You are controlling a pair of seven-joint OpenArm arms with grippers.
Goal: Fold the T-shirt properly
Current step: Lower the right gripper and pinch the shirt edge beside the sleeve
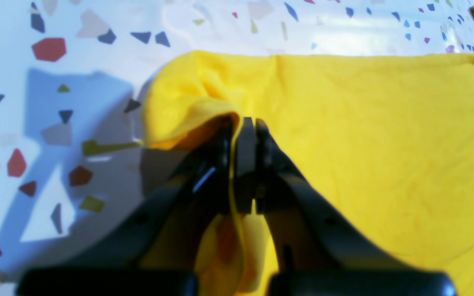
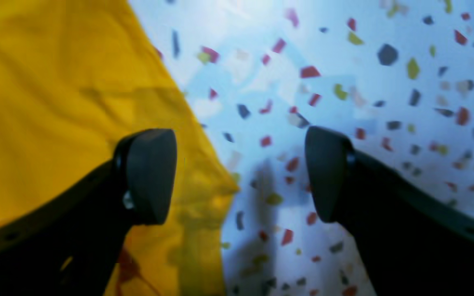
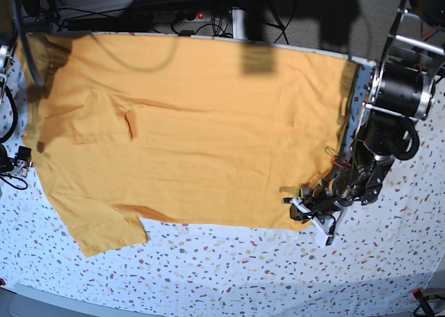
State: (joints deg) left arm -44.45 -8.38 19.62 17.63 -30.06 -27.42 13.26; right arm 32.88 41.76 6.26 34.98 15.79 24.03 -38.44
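T-shirt (image 3: pixel 195 136) lies spread flat on the speckled table (image 3: pixel 229 268), covering most of the upper half in the base view. One short sleeve (image 3: pixel 104 230) points toward the near-left edge. Its far edge runs under cables and dark shadow at the top of the frame, so that hem is hard to trace.

Left gripper (image 1: pixel 243 123): jaws pressed together, pinching a raised fold of the shirt's corner. Yellow cloth bunches over the tips and hangs down between the fingers (image 1: pixel 261 164). In the base view this gripper (image 3: pixel 309 207) sits low at the shirt's near-right corner; the pinch point itself is too small to resolve there.

Right gripper (image 2: pixel 241 172): jaws spread wide, nothing between them. One fingertip (image 2: pixel 150 172) is over the yellow cloth, the other over bare table, with the shirt's edge running between. It is not touching the cloth; the view is blurred. A reddish mark shows at the bottom edge, cut off. The right arm is scarcely seen in the base view.
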